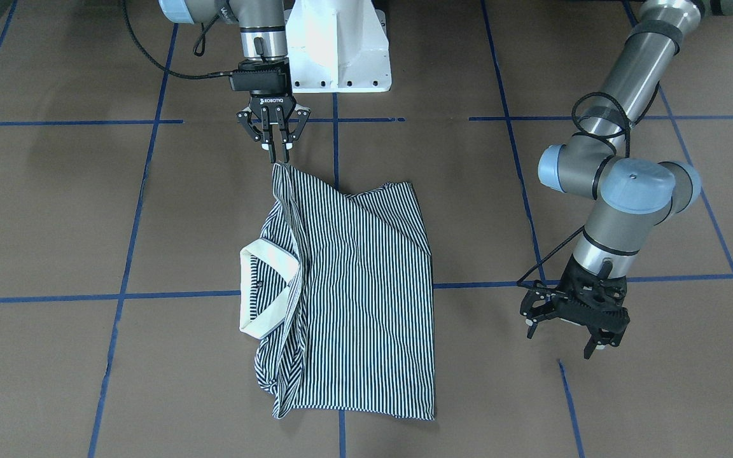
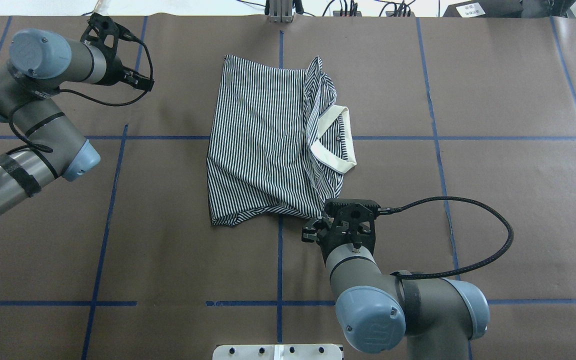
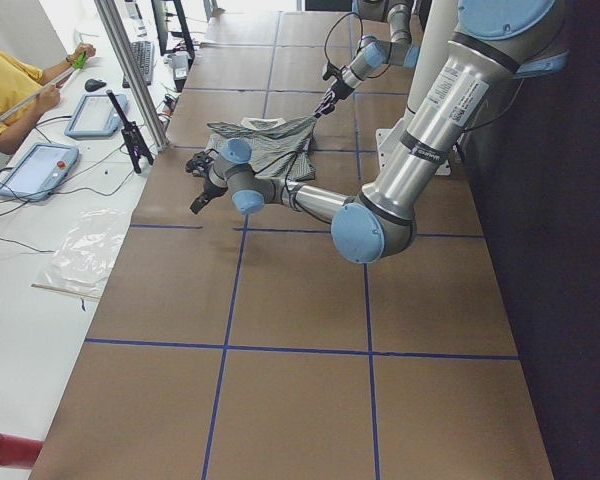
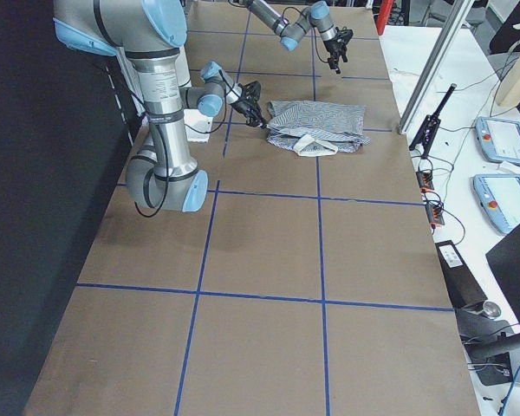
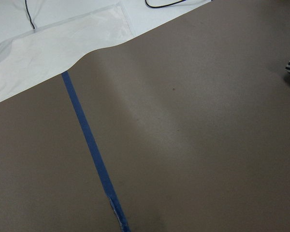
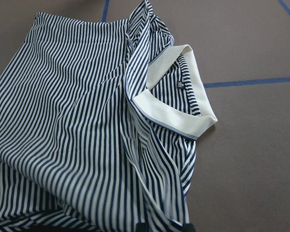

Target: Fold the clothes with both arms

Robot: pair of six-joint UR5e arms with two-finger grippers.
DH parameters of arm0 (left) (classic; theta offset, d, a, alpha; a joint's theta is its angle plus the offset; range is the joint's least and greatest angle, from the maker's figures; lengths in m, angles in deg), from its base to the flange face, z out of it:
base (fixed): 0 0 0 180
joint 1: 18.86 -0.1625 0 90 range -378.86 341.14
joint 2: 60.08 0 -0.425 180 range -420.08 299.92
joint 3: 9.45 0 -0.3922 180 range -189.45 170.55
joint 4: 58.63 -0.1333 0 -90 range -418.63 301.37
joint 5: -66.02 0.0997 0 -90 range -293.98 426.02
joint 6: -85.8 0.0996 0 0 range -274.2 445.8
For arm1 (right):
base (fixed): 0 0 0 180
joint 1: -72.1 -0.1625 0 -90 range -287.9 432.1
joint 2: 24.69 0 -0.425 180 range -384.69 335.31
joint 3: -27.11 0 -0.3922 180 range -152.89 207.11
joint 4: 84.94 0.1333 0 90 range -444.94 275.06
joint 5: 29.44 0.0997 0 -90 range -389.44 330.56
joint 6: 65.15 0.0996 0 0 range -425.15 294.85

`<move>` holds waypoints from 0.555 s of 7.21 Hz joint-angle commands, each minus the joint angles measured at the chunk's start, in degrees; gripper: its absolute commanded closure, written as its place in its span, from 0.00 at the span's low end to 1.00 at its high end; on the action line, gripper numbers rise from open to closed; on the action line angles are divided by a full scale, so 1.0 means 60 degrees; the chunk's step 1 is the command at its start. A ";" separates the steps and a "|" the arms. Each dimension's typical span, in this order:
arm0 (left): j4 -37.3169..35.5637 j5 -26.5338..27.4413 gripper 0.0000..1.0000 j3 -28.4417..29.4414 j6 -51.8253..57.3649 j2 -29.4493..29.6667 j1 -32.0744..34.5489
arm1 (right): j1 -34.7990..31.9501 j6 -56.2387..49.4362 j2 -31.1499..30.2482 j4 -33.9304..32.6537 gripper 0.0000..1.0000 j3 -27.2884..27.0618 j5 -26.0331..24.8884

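Just before the white pedestal base (image 1: 339, 51), the right gripper (image 1: 277, 152) is letting go of a corner of the striped polo shirt (image 1: 366, 286), which lies farther out. Beyond, the left gripper (image 1: 564, 336) hangs splayed, empty — a one-cornered pull could drag the fold askew.

I could read one word only: ROBOTIQ, in white on the black body of the right gripper (image 1: 279, 152), just wristward of its fingers. The blue joint cap (image 2: 370, 320) behind that gripper bore an embossed UR mark. Ahead of the gripper, a dark tag (image 6: 179, 83) inside the polo shirt (image 6: 63, 121) collar (image 6: 169, 123) carried white lettering too small for me to read.
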 commanded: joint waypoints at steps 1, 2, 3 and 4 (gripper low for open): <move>-0.0102 -0.0930 0.00 -0.0658 -0.1069 -0.0010 -0.0001 | -0.0327 0.0105 -0.0323 0.1690 0.00 0.0031 0.0080; -0.0087 -0.1223 0.00 -0.1025 -0.1975 -0.0082 -0.0102 | -0.0561 0.0453 -0.0442 0.2221 0.00 0.0031 0.0298; -0.0102 -0.1270 0.00 -0.2000 -0.2810 -0.0576 -0.0669 | -0.1027 0.0645 -0.0443 0.2327 0.00 0.0002 0.1039; -0.0102 -0.1241 0.00 -0.3040 -0.3776 -0.1132 -0.1153 | -0.1438 0.0647 -0.0457 0.2328 0.00 0.0016 0.1598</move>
